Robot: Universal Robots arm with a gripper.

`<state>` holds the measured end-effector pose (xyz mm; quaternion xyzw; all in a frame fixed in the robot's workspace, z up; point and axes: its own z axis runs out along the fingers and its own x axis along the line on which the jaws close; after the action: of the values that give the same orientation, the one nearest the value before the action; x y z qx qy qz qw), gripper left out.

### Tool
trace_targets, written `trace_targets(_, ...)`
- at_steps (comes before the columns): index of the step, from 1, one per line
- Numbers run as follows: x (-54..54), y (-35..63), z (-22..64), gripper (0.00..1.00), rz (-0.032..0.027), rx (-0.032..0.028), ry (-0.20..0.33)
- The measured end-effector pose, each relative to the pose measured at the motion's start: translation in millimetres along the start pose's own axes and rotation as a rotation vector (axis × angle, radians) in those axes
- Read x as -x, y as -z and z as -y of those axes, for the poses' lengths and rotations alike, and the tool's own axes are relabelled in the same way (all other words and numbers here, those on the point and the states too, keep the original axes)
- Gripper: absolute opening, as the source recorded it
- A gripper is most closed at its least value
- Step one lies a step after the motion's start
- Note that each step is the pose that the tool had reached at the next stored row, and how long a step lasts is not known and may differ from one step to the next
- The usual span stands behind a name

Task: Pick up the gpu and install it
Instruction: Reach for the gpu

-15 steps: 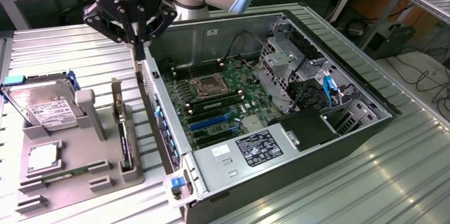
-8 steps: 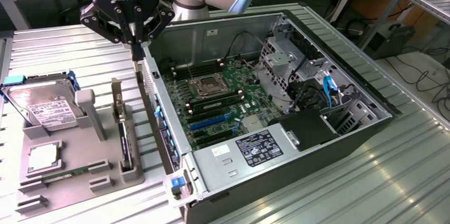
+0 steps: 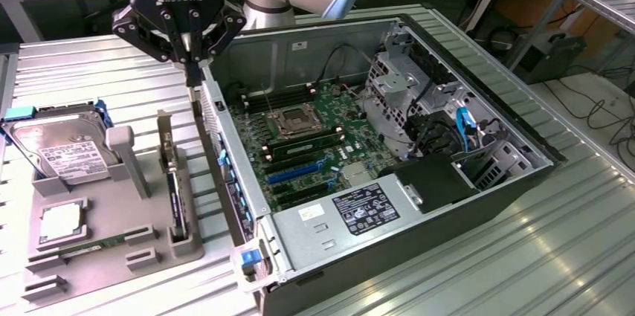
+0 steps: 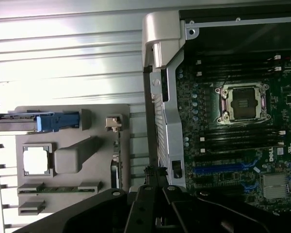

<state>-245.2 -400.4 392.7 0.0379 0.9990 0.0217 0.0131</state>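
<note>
The gpu [image 3: 171, 182] stands on edge in a slot of the grey holder tray [image 3: 149, 249], its silvery bracket end toward the back. In the wrist view it shows edge-on as a thin dark strip [image 4: 117, 165] with the bracket above it. My gripper [image 3: 190, 72] hangs above the far end of the open computer case's rear wall [image 3: 223, 160], between the tray and the motherboard [image 3: 308, 152]. It is up and to the exterior view's right of the gpu, not touching it. Its fingers [image 4: 146, 194] are shut with nothing between them.
On the tray also sit a silver hard drive [image 3: 59, 149] with blue rails, a processor chip [image 3: 59, 223] and a green memory stick [image 3: 94, 245]. The case lies on its side, with blue expansion slots [image 3: 297, 171], a processor socket [image 4: 242, 102] and drive cages [image 3: 417, 100].
</note>
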Motion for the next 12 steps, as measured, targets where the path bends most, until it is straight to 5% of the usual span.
trace_targets(12, -3.9, -0.2, 3.5, 0.11, 0.0000, 0.0000, 0.000)
